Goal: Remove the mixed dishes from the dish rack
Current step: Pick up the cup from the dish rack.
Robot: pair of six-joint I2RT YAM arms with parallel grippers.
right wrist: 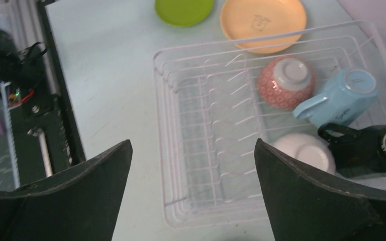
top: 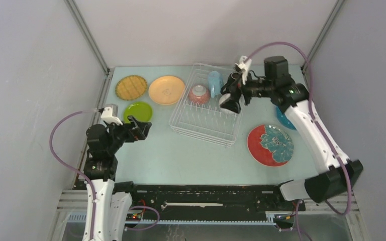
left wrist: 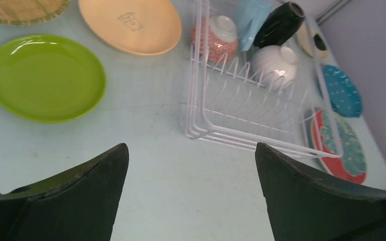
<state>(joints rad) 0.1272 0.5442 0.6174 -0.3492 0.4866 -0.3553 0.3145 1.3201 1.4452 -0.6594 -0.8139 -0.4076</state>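
Unloading is partly done. Six plates lie on the counter (top: 181, 160) around the dish rack (top: 201, 123). Left of the rack are a yellow woven plate (top: 130, 87), an orange plate (top: 166, 90) and a green plate (top: 137, 111). Right of the rack are a red floral plate (top: 270, 145), a blue dotted plate (left wrist: 339, 90) and a cream plate.

Four pieces sit at the rack's far end. A speckled red bowl (right wrist: 285, 82) is turned upside down, and a light-blue cup (right wrist: 339, 95) lies on its side just beside it. A white bowl (right wrist: 304, 150), also upside down, sits next to a black mug (right wrist: 367, 148) lying on its side.

The right claw (top: 231, 96) hovers over the rack's right far corner, above the white bowl and the mug. Its fingers are spread wide and it carries nothing. The left claw (top: 140, 128) hangs over bare counter well to the left of the rack, just beside the green plate. It is also wide and empty.

The step in hand looks like the right arm's approach for its next pick, most likely the white bowl or the mug. The next move calls for lowering between the rack's wires and setting one finger on each side of the chosen piece. The claw should close without catching the upright tines or nudging the neighbouring piece. The piece then has to be lifted clear of the rack's rim and carried to open counter right of the rack.
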